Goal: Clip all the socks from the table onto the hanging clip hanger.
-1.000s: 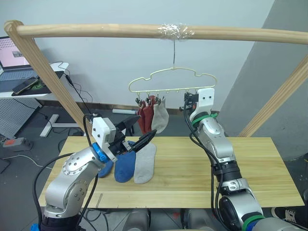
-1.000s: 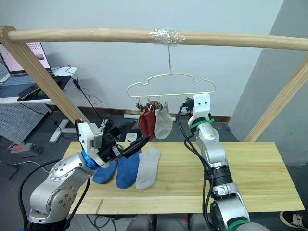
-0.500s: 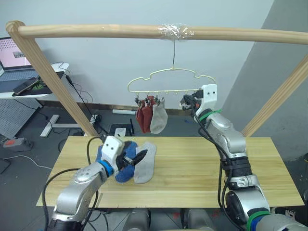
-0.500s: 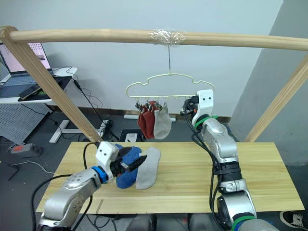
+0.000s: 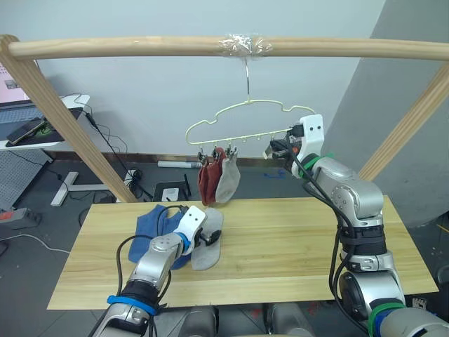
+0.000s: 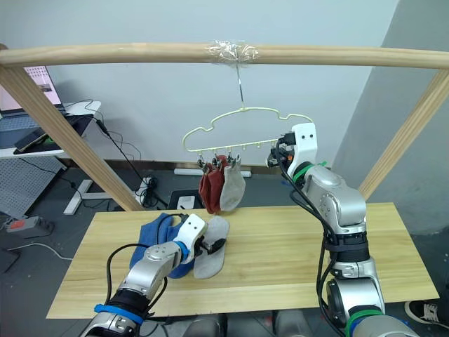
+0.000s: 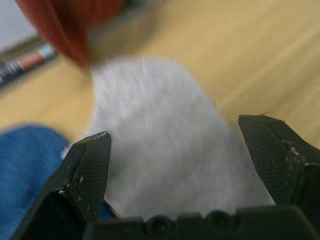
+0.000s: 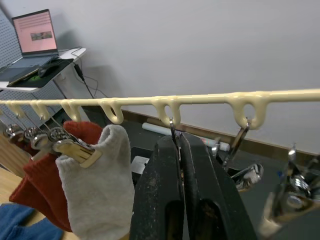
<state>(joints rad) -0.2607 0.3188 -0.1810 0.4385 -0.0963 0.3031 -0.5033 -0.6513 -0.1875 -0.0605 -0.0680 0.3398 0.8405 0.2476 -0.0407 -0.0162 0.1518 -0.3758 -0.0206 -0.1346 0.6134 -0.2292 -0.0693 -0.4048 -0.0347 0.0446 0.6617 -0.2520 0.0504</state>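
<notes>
Left gripper: jaws spread, grey sock lying between them on the table.
Right gripper: jaws pressed together on a clip of the clip hanger.
Hanging socks: clipped near the hanger's left end.

two rust red socks and a light grey sock hang clipped on the pale-yellow clip hanger. another grey sock and two blue socks lie bunched together on the pale wood table.

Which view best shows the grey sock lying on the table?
The left wrist view: the grey sock lies close between the open left claw. The eye views show it whole beside the blue socks.
</notes>
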